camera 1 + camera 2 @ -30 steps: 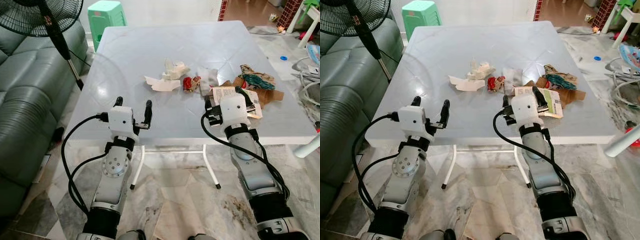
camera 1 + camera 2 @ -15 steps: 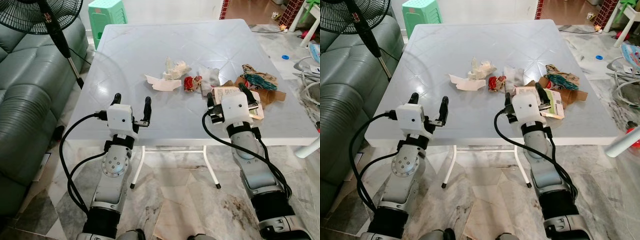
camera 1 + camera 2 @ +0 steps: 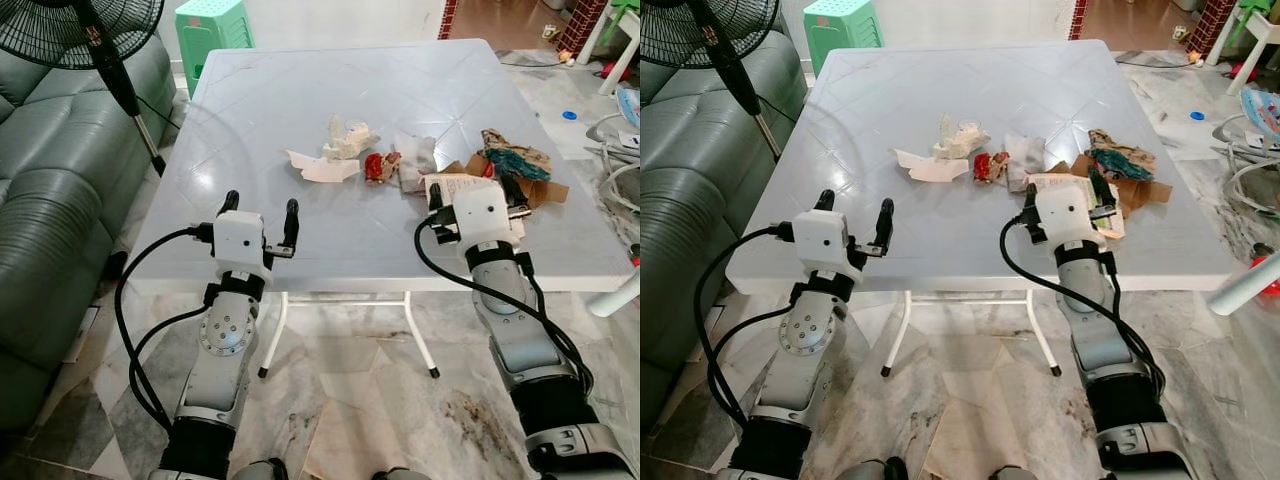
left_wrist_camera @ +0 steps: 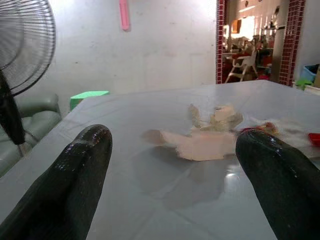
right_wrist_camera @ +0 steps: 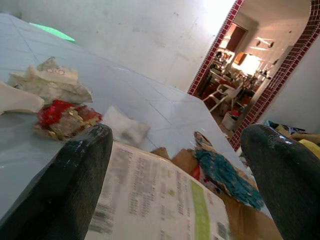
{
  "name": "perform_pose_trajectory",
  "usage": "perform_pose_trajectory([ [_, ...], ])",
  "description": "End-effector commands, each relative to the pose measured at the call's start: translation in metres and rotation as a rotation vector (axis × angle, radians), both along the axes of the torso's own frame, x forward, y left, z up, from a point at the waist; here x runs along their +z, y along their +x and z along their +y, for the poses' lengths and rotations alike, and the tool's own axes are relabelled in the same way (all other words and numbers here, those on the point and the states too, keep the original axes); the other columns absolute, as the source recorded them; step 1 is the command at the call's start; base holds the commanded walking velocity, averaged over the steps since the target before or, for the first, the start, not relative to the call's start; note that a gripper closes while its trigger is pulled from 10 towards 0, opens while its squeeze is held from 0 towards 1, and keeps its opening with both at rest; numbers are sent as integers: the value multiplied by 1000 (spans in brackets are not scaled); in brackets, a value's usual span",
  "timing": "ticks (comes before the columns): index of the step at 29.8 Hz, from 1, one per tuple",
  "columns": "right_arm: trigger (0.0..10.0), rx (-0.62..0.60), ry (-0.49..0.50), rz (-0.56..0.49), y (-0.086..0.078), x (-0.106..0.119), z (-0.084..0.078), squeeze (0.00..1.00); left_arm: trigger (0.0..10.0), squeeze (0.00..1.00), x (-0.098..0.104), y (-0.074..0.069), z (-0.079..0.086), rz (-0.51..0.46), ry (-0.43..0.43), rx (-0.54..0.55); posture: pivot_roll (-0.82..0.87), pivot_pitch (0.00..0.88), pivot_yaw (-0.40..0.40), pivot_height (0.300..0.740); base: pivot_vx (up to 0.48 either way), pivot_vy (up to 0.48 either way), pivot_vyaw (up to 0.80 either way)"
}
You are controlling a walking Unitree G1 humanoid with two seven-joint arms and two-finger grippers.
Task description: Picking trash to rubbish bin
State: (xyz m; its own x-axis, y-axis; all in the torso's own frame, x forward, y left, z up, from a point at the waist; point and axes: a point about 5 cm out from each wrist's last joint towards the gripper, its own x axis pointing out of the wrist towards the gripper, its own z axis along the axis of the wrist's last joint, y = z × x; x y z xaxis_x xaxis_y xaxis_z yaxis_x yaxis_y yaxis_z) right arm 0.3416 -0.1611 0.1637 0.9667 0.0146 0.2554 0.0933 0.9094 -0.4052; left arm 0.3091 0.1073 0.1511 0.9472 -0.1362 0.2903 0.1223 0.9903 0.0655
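Trash lies in the middle and right of the worktop [image 3: 300, 90]: torn paper [image 3: 322, 169], a red wrapper [image 3: 378, 166] and a printed paper [image 5: 160, 205]. The right tool [image 3: 478, 196] is open, just over the near edge of the printed paper. It should go low and flat, then close. The left tool [image 3: 258, 212] is open at the near edge.

We face a square grey table [image 3: 280, 110] on a white folding frame. Lying on it, from left to right: torn white paper [image 3: 322, 167], crumpled tissue [image 3: 348, 138], a red wrapper [image 3: 381, 166], a printed leaflet [image 5: 160, 200] and brown cardboard scraps [image 3: 530, 180].
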Motion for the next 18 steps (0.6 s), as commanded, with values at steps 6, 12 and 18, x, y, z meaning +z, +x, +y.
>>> perform_pose_trajectory([
  [6, 10000, 4, 6, -6, -3, 0, -3, 0, 10000, 0, 4, 1, -3, -2, -10, -6, -93, 123, 17, 740, 0, -416, 0],
  [12, 10000, 10, 2, -7, -2, 1, -5, 0, 10000, 0, 3, 1, -1, 1, -35, 10, -98, 127, 12, 740, 0, -154, 0],
  [18, 10000, 94, 9, 7, -1, 3, -1, 0, 10000, 0, 2, 0, 0, 1, -43, 13, -99, 127, 10, 740, 0, 0, 0],
])
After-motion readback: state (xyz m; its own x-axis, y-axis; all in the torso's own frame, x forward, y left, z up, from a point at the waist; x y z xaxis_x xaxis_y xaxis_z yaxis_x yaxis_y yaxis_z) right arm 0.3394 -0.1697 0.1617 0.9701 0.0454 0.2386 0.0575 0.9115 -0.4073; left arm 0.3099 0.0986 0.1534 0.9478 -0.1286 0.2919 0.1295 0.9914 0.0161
